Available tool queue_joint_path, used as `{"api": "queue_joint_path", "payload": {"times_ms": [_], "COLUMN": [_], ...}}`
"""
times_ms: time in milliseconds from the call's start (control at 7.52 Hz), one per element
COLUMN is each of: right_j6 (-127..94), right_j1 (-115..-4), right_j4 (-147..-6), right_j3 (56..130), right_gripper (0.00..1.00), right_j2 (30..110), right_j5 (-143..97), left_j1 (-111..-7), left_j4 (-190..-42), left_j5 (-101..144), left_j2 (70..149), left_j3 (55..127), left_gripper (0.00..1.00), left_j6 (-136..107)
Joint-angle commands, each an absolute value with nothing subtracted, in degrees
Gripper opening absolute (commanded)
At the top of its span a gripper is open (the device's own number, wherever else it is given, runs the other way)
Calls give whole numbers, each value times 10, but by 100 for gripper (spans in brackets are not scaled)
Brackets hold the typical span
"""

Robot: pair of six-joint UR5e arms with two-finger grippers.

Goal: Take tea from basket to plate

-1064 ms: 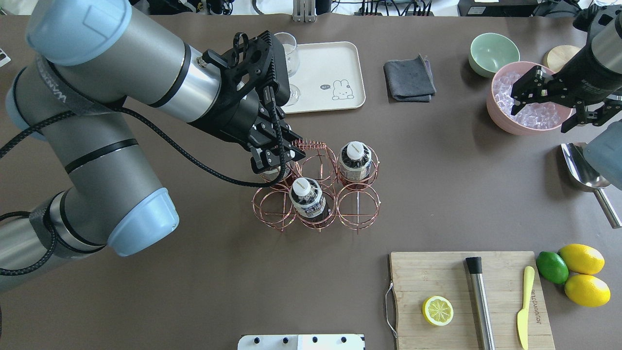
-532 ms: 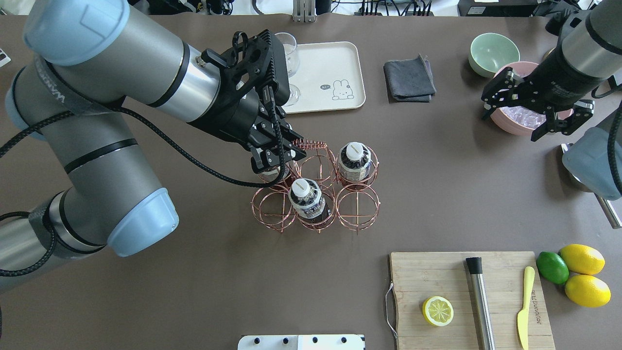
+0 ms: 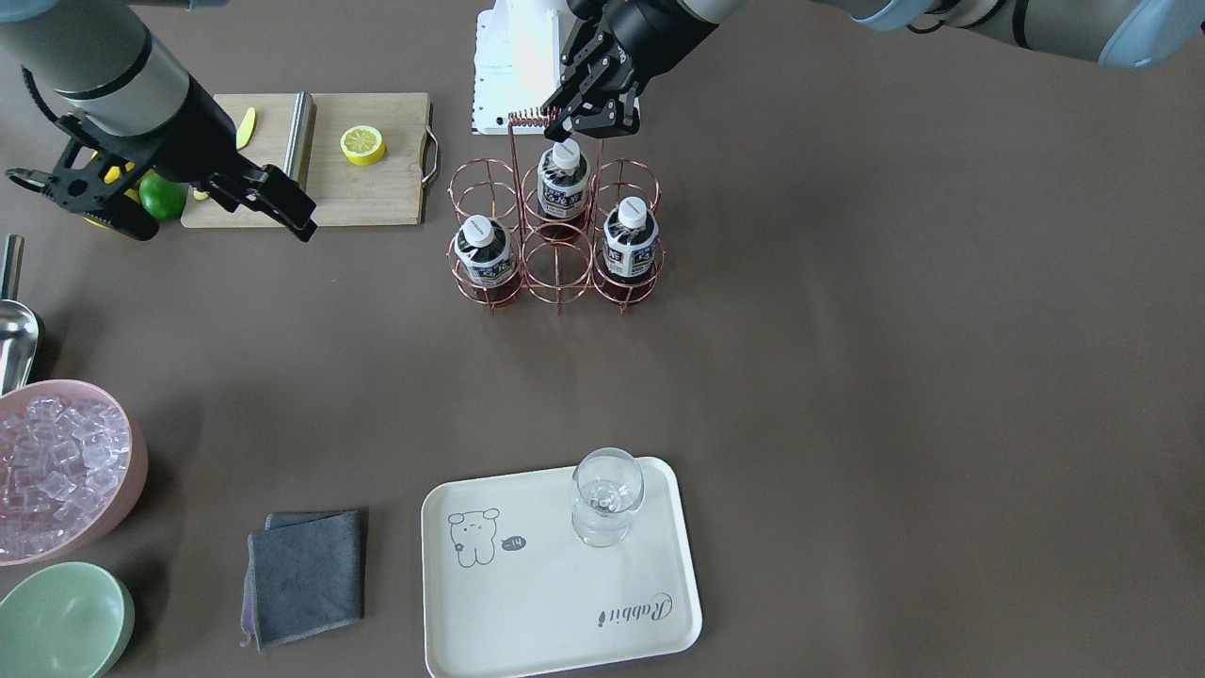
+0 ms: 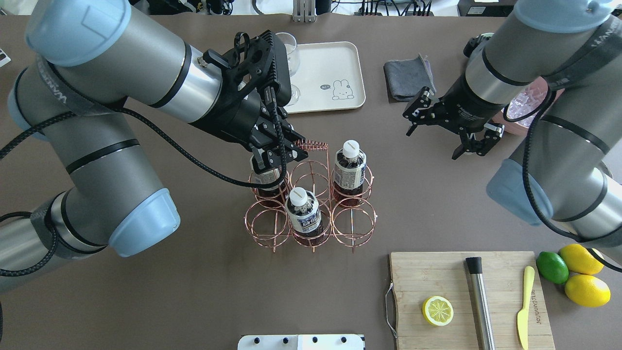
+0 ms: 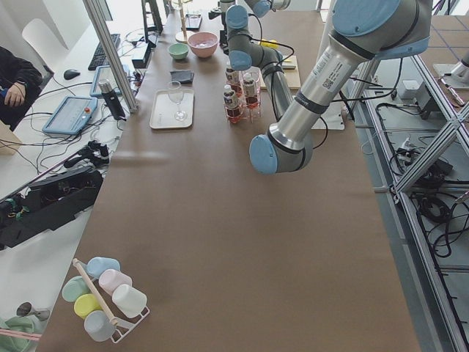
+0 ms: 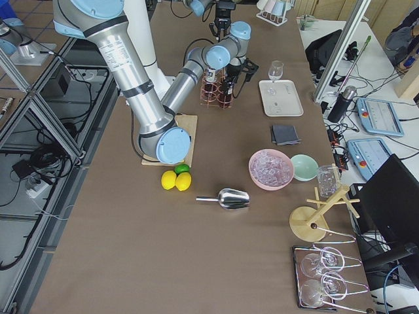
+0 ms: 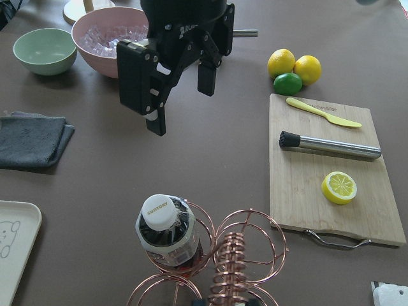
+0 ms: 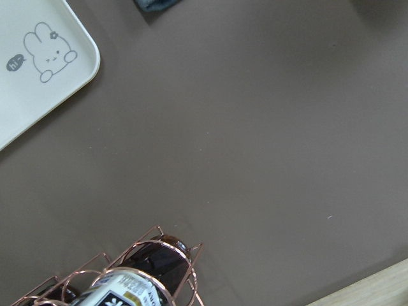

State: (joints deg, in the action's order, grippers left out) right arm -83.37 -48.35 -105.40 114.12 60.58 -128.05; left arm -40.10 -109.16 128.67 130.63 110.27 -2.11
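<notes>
The rose-gold wire basket (image 4: pixel 353 219) hangs from my left gripper over mid-table with three tea bottles (image 4: pixel 347 167) (image 3: pixel 563 184) in its cells. My left gripper (image 4: pixel 277 159) is above the back-left bottle (image 4: pixel 265 177), shut on one end of the basket's coiled handle (image 4: pixel 311 145); in the left wrist view the coil (image 7: pixel 228 274) runs in between its fingers. My right gripper (image 4: pixel 432 143) hangs open and empty to the right of the basket, also seen in the left wrist view (image 7: pixel 182 111). The cream plate (image 4: pixel 335 58) lies beyond the basket with a glass (image 4: pixel 289 53) on it.
A grey cloth (image 4: pixel 408 78) lies right of the plate. A pink bowl of ice (image 3: pixel 66 471), a green bowl (image 3: pixel 61 621) and a metal scoop (image 3: pixel 14 330) are far right. A cutting board (image 4: pixel 437 277) with half lemon, muddler and knife is near right.
My right arm has swung from over the ice bowl in toward the basket, gripper still open. The basket's base has shifted toward me, and the back-left bottle now shows under my left gripper.
</notes>
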Motion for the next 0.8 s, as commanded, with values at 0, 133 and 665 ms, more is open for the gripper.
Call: {"api": "queue_joint_path", "payload": {"times_ms": [0,133,665], "right_j6": [-888,-895,-918], "right_j1": [-451,-452,-442], "right_j4": [-1041,-1036,-1026], "right_j3": [1098,1098,1063], "right_gripper": [100,100,100], "right_j2": [554,545,498], "right_j5": [-1276,-1276,-1272], "left_j1": [-400,-400,-399], "left_j4": [-1092,-1095,-1097], "left_j5": [1287,1287,1274], "left_j2": [1305,1305,1303], "left_j3": [1100,1097,1097], "left_gripper": [0,0,0], "left_j6": [-21,-21,-21]}}
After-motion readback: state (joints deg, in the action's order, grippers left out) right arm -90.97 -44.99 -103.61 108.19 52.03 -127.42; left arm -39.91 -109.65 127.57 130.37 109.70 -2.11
